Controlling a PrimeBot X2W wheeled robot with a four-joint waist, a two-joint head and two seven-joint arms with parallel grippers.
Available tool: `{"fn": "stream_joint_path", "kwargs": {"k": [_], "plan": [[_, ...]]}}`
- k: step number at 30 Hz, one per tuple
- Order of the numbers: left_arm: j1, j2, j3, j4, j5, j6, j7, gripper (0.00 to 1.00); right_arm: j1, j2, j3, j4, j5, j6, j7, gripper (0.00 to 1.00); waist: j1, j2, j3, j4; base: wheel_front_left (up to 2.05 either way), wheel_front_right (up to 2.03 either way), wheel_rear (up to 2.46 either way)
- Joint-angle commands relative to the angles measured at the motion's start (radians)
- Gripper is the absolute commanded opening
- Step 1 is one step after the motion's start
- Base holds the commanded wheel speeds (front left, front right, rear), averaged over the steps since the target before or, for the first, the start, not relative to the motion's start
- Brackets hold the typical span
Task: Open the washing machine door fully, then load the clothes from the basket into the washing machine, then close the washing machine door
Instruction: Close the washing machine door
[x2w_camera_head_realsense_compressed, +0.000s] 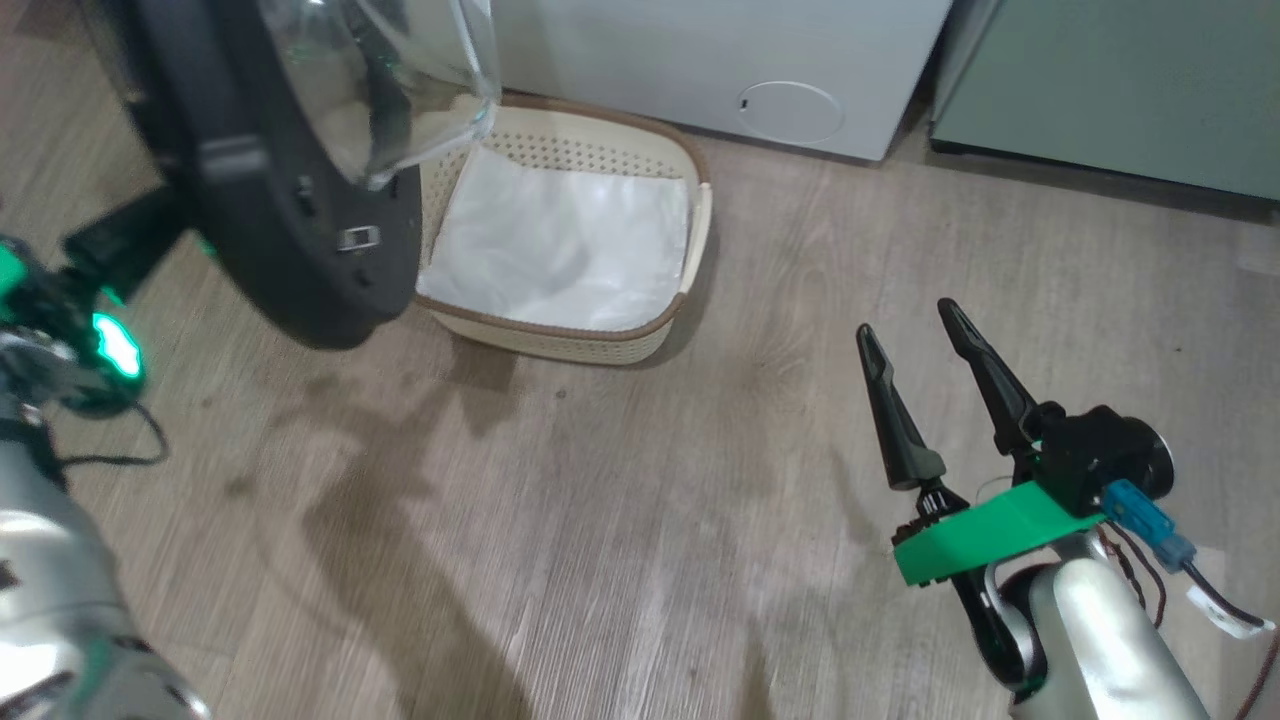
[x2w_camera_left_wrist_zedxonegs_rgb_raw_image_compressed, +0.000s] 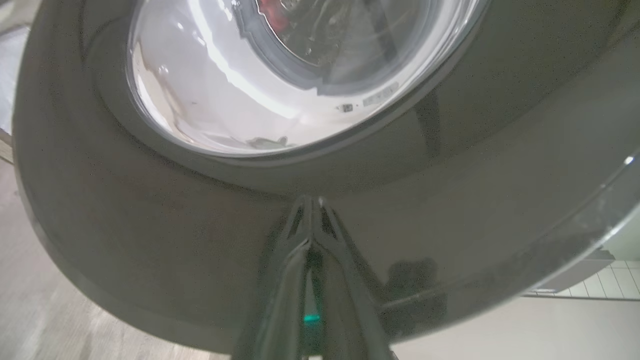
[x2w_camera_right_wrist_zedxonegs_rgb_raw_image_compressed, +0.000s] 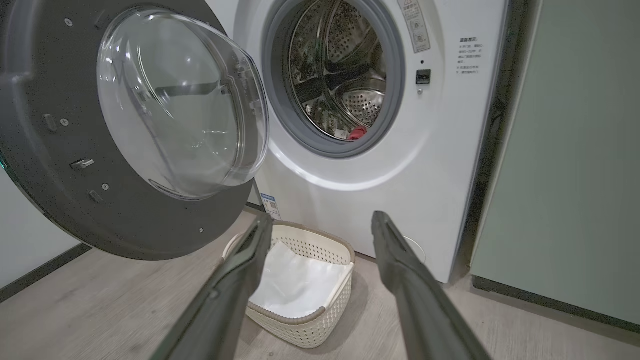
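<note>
Fingers (x2w_camera_left_wrist_zedxonegs_rgb_raw_image_compressed: 280, 305) of the left tool (x2w_camera_left_wrist_zedxonegs_rgb_raw_image_compressed: 311, 243) are pressed together. Their tips touch the shiny black front of the door (x2w_camera_left_wrist_zedxonegs_rgb_raw_image_compressed: 150, 225). The black rim shows them again like a mirror. Red cloth shows through the door's glass bowl (x2w_camera_left_wrist_zedxonegs_rgb_raw_image_compressed: 240, 75).

In the head view the left arm (x2w_camera_head_realsense_compressed: 110, 255) sits behind the door (x2w_camera_head_realsense_compressed: 270, 230), and green lights glow on it.

The right tool (x2w_camera_head_realsense_compressed: 905, 320) hangs over the floor (x2w_camera_head_realsense_compressed: 600, 500) with its two fingers wide apart and nothing between them. It is well apart from the door and the basket (x2w_camera_head_realsense_compressed: 600, 345).

In the right wrist view the right tool (x2w_camera_right_wrist_zedxonegs_rgb_raw_image_compressed: 322, 217) points at the machine (x2w_camera_right_wrist_zedxonegs_rgb_raw_image_compressed: 440, 175). The door (x2w_camera_right_wrist_zedxonegs_rgb_raw_image_compressed: 50, 190) stands swung out to the left, with its inner side facing this view. The round hole of the machine is open. Inside is the steel drum (x2w_camera_right_wrist_zedxonegs_rgb_raw_image_compressed: 340, 75) with a grey seal (x2w_camera_right_wrist_zedxonegs_rgb_raw_image_compressed: 395, 100) around it. A bit of the red clothes (x2w_camera_right_wrist_zedxonegs_rgb_raw_image_compressed: 357, 132) lies at the bottom front of the drum, just beside the seal.

The basket (x2w_camera_right_wrist_zedxonegs_rgb_raw_image_compressed: 310, 330) stands on the floor just in front of the machine, below the door. A white sheet (x2w_camera_head_realsense_compressed: 560, 240) lies in it. A green cabinet (x2w_camera_right_wrist_zedxonegs_rgb_raw_image_compressed: 575, 150) stands beside the machine.
</note>
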Motion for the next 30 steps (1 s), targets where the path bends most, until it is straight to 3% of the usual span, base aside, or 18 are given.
{"fn": "stream_joint_path", "kwargs": {"k": [1, 6, 11, 15, 22, 30], "plan": [[0.007, 0.014, 0.002, -0.054, -0.009, -0.001, 0.018, 0.00, -0.001, 0.014, 0.019, -0.028, 0.008, 0.000, -0.015, 1.00, 0.0000, 0.0000, -0.014, -0.018, 0.00, 0.00, 0.00], [0.072, -0.060, -0.004, -0.128, -0.029, 0.002, 0.016, 0.00, 0.006, 0.014, 0.015, -0.025, 0.004, 0.000, -0.018, 1.00, 0.0000, 0.0000, -0.027, -0.056, 0.00, 0.00, 0.00], [0.089, -0.096, -0.015, -0.165, -0.071, 0.004, -0.032, 0.00, 0.009, 0.014, 0.003, -0.034, 0.006, 0.000, -0.017, 1.00, 0.0000, 0.0000, -0.026, -0.098, 0.00, 0.00, 0.00], [0.087, -0.102, -0.065, -0.147, -0.131, 0.003, -0.087, 0.00, 0.011, 0.015, -0.001, -0.042, 0.006, 0.000, -0.013, 1.00, 0.0000, 0.0000, -0.015, -0.137, 0.00, 0.00, 0.00], [0.057, -0.103, -0.231, -0.074, -0.294, 0.000, -0.278, 0.00, 0.004, 0.015, -0.008, -0.061, 0.014, 0.000, -0.014, 1.00, 0.0000, 0.0000, 0.034, -0.233, 0.00, 0.00, 0.00], [0.009, -0.103, -0.344, -0.065, -0.385, -0.001, -0.435, 0.00, -0.006, 0.015, -0.013, -0.063, 0.033, 0.000, -0.025, 1.00, 0.0000, 0.0000, 0.091, -0.317, 0.00, 0.00, 0.00]]}}
